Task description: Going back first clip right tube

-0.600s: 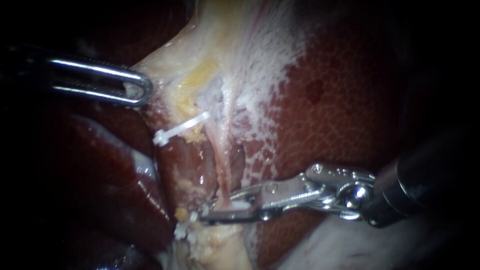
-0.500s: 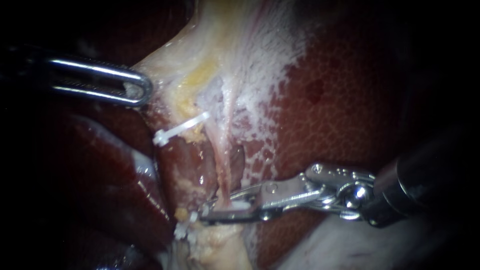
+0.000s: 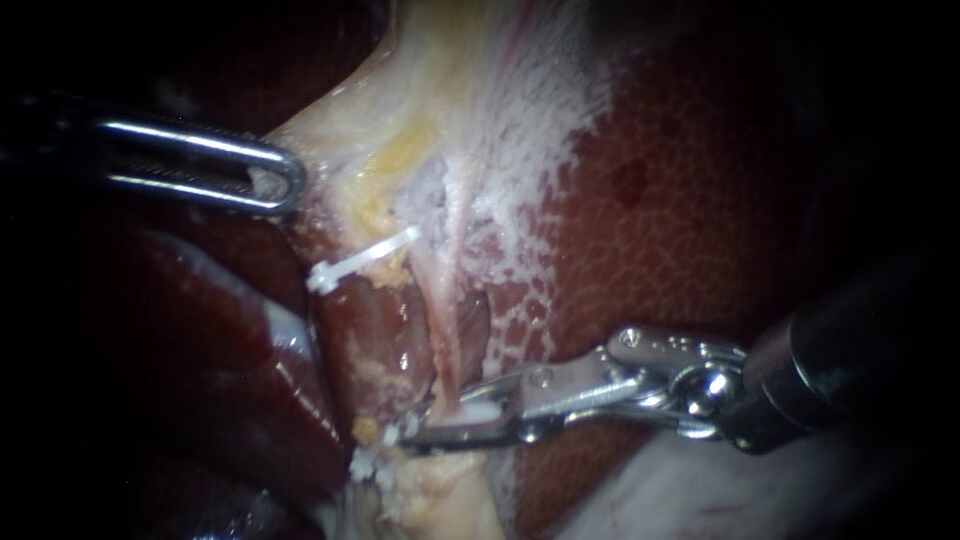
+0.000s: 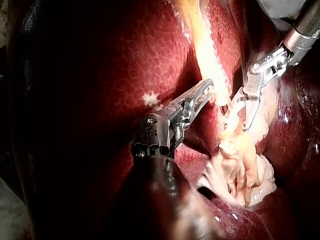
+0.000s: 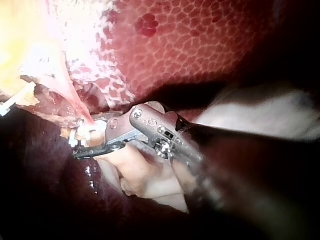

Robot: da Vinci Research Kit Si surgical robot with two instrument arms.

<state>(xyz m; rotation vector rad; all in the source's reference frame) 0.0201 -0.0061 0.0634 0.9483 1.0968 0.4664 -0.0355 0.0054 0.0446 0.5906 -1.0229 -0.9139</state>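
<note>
A thin pink tube [image 3: 450, 340] runs down from the pale fatty tissue to my right instrument [image 3: 425, 422]. That instrument's jaws stand open on either side of the tube, and a white clip [image 3: 480, 409] sits on the tube between them. The right wrist view shows the same: right instrument [image 5: 80, 142], clip [image 5: 82, 134], tube [image 5: 75, 102]. My left instrument [image 3: 280, 180] is shut on pale tissue [image 3: 330, 140] and holds it taut toward the left. In the left wrist view my left instrument [image 4: 207, 90] grips a yellowish strand, with my right instrument [image 4: 240, 112] beyond.
A second white clip [image 3: 360, 258] lies across the tissue left of the tube. More white clip pieces [image 3: 365, 465] show below the right instrument's tips. Dark red liver [image 3: 700, 200] fills the right side, and a darker lobe [image 3: 200, 350] lies at the lower left.
The right instrument's jaws have parted slightly and its wrist has risen a little against the liver. The left instrument and its hold are unchanged.
</note>
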